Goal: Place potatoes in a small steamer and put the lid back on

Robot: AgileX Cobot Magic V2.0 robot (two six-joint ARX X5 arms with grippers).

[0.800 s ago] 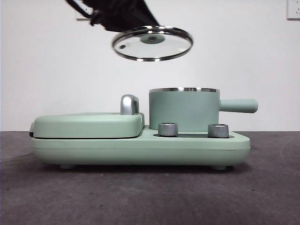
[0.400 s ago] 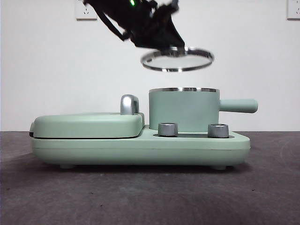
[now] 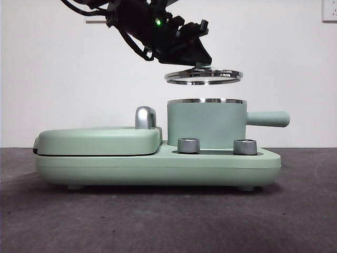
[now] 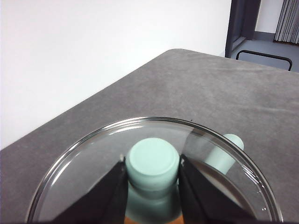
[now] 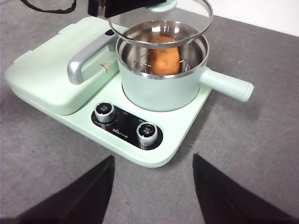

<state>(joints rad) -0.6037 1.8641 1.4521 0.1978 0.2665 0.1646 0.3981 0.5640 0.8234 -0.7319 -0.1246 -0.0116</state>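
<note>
The small steamer stands on the right half of the mint-green cooker base. In the right wrist view the steamer is uncovered, with the orange-brown potato lying on a wire rack inside. My left gripper is shut on the mint-green knob of the glass lid. It holds the lid level a little above the steamer's rim, not touching it. The lid also shows in the right wrist view. My right gripper is open and empty above the table in front of the cooker.
The flat griddle cover with its chrome handle fills the base's left half. Two steel dials sit on the base front. The steamer's side handle sticks out right. Dark grey table all round.
My left gripper has carried the lid right and down. The lid was tilted and now hangs level, centred over the steamer.
</note>
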